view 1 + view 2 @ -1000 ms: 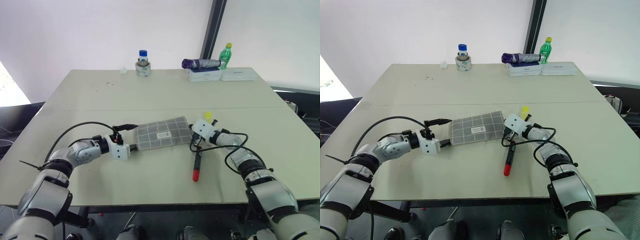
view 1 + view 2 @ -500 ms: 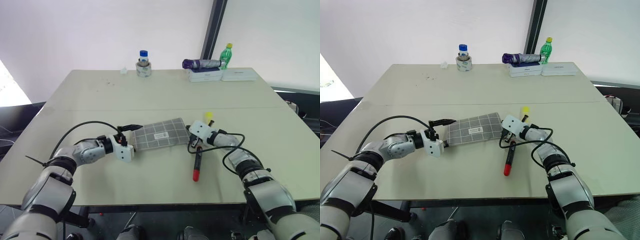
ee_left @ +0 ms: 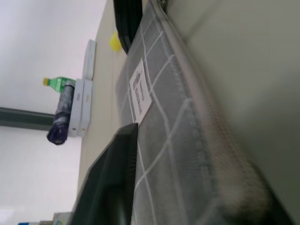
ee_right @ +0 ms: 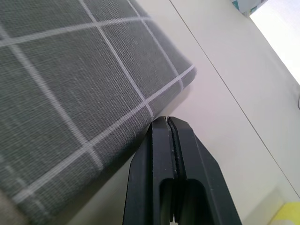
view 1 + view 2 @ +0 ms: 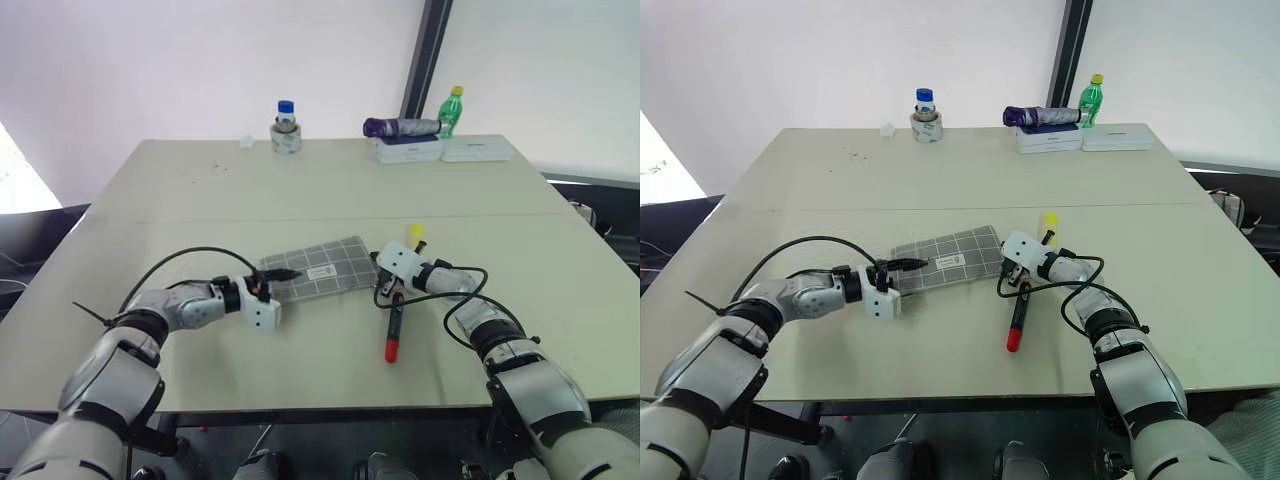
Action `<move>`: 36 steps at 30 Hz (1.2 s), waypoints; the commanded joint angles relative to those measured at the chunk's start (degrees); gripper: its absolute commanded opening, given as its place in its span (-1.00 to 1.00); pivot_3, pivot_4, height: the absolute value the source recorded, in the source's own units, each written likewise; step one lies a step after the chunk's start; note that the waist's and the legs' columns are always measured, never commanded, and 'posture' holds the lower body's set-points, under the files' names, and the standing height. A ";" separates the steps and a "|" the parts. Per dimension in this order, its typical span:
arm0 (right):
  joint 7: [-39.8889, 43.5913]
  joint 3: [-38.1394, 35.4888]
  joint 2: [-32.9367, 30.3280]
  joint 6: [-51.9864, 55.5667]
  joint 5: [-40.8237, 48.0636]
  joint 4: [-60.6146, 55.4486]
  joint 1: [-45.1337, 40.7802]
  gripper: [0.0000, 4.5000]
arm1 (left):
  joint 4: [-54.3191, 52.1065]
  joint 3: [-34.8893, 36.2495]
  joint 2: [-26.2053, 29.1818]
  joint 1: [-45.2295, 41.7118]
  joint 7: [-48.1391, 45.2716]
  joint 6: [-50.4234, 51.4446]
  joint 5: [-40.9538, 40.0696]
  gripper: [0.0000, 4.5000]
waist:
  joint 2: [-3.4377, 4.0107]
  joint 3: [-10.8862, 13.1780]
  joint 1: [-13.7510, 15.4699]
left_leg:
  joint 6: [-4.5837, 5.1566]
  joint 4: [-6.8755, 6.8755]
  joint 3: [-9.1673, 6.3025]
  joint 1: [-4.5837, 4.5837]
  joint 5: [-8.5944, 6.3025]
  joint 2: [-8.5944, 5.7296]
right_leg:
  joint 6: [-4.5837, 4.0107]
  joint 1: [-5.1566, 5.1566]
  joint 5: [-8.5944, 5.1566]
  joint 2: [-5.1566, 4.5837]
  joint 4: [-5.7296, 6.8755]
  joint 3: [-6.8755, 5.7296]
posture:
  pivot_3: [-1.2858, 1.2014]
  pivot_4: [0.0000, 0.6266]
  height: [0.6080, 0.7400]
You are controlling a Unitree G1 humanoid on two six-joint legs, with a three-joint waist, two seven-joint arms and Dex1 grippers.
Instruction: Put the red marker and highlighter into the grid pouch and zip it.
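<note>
Left eye view, frame centre: I found the grid pouch (image 5: 322, 277) flat on the table (image 5: 300, 190), my left gripper (image 5: 283, 273) closing on its left edge. Right gripper (image 4: 169, 136) was pressed shut beside the pouch's right corner; the red marker (image 5: 394, 331) lay just below, the highlighter (image 5: 415, 233) above.

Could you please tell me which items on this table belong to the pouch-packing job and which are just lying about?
Job items:
- grid pouch
- red marker
- highlighter

Lying about, at the table's far edge:
- tape roll with a blue-capped jar on it
- folded umbrella
- green bottle
- white boxes
</note>
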 commanded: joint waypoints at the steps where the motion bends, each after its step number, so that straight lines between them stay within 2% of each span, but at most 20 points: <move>1: -0.17 -0.27 -0.34 -1.33 0.08 -0.82 -1.99 -1.00 | 1.05 -2.25 -0.42 2.22 -1.82 -1.33 0.68 -0.98 | 0.08 -0.04 -0.04 | 0.00 -0.01 0.00 0.03 0.00 0.00 | 0.00 0.02 0.00 0.00 0.00 0.00 | 0.03 -0.52 1.00; 8: 5.73 -3.34 -0.78 -0.70 5.26 -3.09 -2.70 -1.00 | 1.57 0.22 0.47 3.41 -4.87 -2.03 -4.60 -0.98 | 0.10 -0.06 -0.35 | 0.00 -0.02 0.01 0.19 0.00 0.01 | 0.10 0.16 -0.06 0.00 0.03 0.03 | 0.03 -0.52 1.00; 9: 7.59 -4.19 -0.75 -0.34 6.86 -3.60 -2.85 -0.89 | 1.57 0.92 0.58 3.68 -5.70 -2.06 -5.85 -0.99 | 0.10 -0.05 -0.36 | 0.00 -0.02 0.01 0.19 0.00 0.01 | 0.11 0.16 -0.07 0.00 0.03 0.04 | 0.03 -0.52 1.00; 11: 11.60 -5.73 -0.79 0.75 10.07 -5.67 -2.73 -0.62 | 1.37 2.55 0.85 4.45 -7.46 -2.16 -8.91 -1.00 | 0.10 -0.05 -0.40 | 0.00 -0.02 0.00 0.19 0.00 0.02 | 0.13 0.16 -0.08 0.00 0.05 0.03 | 0.03 -0.52 1.00; 14: 13.44 -8.45 -1.35 3.04 13.77 -10.05 -2.14 0.03 | 0.15 6.24 1.04 6.64 -12.46 -1.61 -16.55 -1.00 | 0.10 -0.05 -0.55 | -0.01 -0.02 -0.01 0.19 0.00 0.04 | 0.14 0.14 -0.09 0.00 0.08 0.04 | 0.03 -0.52 1.00; 15: 14.10 -9.51 -1.44 4.46 15.30 -11.64 -1.78 0.30 | -0.62 7.31 1.11 7.41 -14.03 -1.18 -18.80 -1.00 | 0.10 -0.05 -0.57 | -0.01 -0.02 -0.02 0.19 0.00 0.05 | 0.15 0.13 -0.09 0.00 0.09 0.04 | 0.03 -0.52 1.00; 18: 18.90 -12.35 -2.73 13.26 21.56 -21.84 2.60 0.99 | -6.71 10.36 2.14 11.37 -18.81 1.23 -26.10 -1.00 | 0.10 -0.05 -0.47 | -0.01 -0.03 -0.17 0.18 0.00 0.09 | 0.15 0.08 -0.09 -0.02 0.13 0.09 | 0.03 -0.52 1.00; 20: 22.80 -12.91 -3.80 22.54 26.92 -33.51 8.32 0.99 | -13.43 12.26 3.07 15.04 -21.49 4.88 -30.36 -1.00 | 0.10 -0.05 -0.26 | -0.01 -0.04 -0.25 0.16 0.00 0.13 | 0.18 0.08 -0.11 -0.05 0.14 0.10 | 0.03 -0.52 1.00; 23: 22.06 -13.45 -3.74 30.29 30.70 -46.57 15.18 0.99 | -23.70 15.05 3.81 20.33 -24.30 11.89 -35.41 -1.00 | 0.10 -0.05 -0.29 | -0.01 -0.03 -0.33 0.14 0.00 0.12 | 0.19 0.07 -0.13 -0.07 0.17 0.09 | 0.03 -0.52 1.00; 26: 21.15 -12.14 -3.74 36.49 31.77 -56.23 21.98 0.99 | -34.42 17.92 4.19 25.62 -24.60 20.16 -36.64 -1.00 | 0.08 -0.04 -0.29 | 0.00 0.06 -0.34 0.03 -0.01 0.08 | 0.19 -0.09 -0.13 -0.12 0.40 0.09 | 0.03 -0.52 1.00; 30: 18.33 -9.55 -2.73 41.87 29.41 -59.74 24.64 0.99 | -41.83 20.05 3.45 29.24 -25.04 26.34 -36.96 -1.00 | 0.08 -0.03 -0.26 | 0.04 0.20 -0.44 -0.02 -0.03 0.09 | 0.18 -0.16 -0.12 -0.09 0.61 0.08 | 0.03 -0.52 1.00; 36: 12.86 -7.99 0.01 47.03 26.62 -54.85 20.22 0.99 | -46.97 21.69 3.17 31.09 -24.65 28.75 -35.27 -1.00 | 0.07 -0.03 -0.16 | 0.25 0.35 -0.46 -0.09 -0.16 0.10 | 0.17 -0.17 -0.12 -0.07 0.64 0.07 | 0.03 -0.52 1.00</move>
